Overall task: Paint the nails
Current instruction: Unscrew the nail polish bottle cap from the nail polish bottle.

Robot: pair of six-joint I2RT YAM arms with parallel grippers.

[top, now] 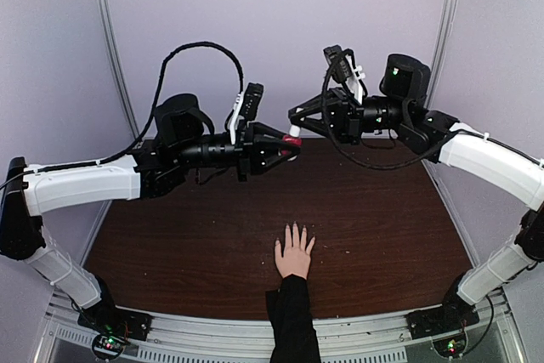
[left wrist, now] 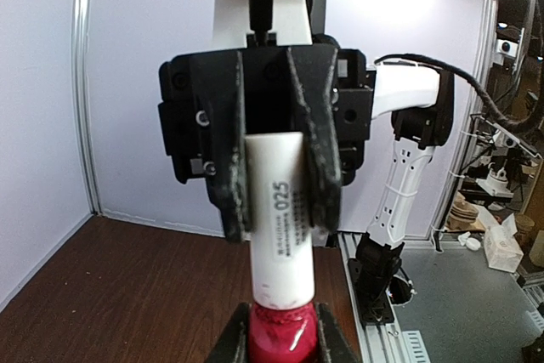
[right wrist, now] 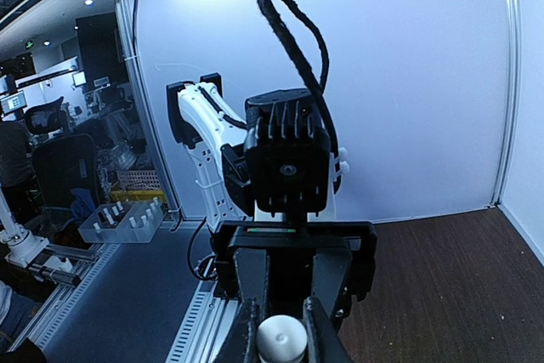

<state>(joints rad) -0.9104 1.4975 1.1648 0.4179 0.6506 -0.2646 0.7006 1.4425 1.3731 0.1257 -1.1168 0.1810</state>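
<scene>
While the left gripper (top: 287, 149) hangs aloft, the nails (top: 295, 229) lie well apart.

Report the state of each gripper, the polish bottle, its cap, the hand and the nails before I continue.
left gripper: shut on the red bottle, raised above the table
right gripper: shut on the white cap
red bottle: held in the air, capped
white cap: seated on the bottle, pinched between fingers
hand: flat on the table, fingers spread
nails: too small to tell whether painted
</scene>
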